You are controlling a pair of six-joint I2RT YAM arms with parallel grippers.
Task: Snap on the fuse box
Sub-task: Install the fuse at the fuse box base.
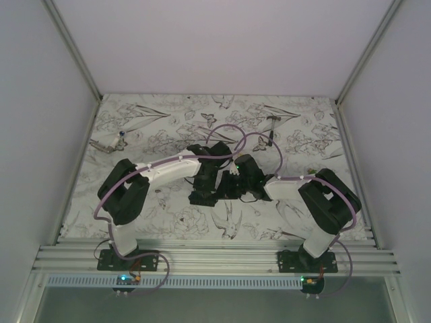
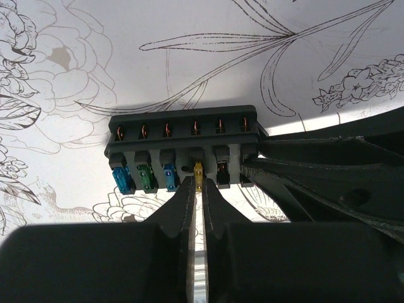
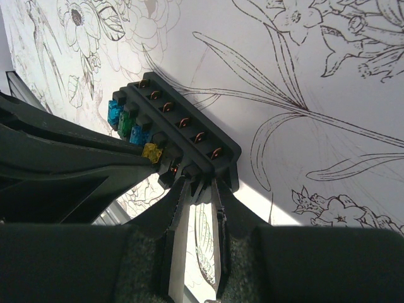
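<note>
- Both arms reach inward and meet over the middle of the flower-print table [image 1: 168,114]. From the top camera I cannot pick the box out among the dark gripper bodies.
- Fuse box [image 2: 183,129]: lies flat on the table between the two grippers, well away from the walls. Its open face is up, with a row of copper terminals [image 2: 167,130] along the far side.
- The slots on the near side, read from the left wrist view, hold a blue fuse [image 2: 122,181], a green fuse [image 2: 146,178], a second blue fuse [image 2: 170,177], then a yellow fuse [image 2: 198,172]. A darker piece fills the next slot.
- Left gripper [image 2: 199,184]: fingers drawn nearly together with only a thin slit between them. The tips pinch the yellow fuse where it sits in its slot.
- Right gripper [image 3: 199,189]: part open around the short end of the fuse box, one finger on each side of the end wall. In the left wrist view it comes in from the right.
- A small grey item [image 1: 111,142] lies near the left wall, well apart from the box.
</note>
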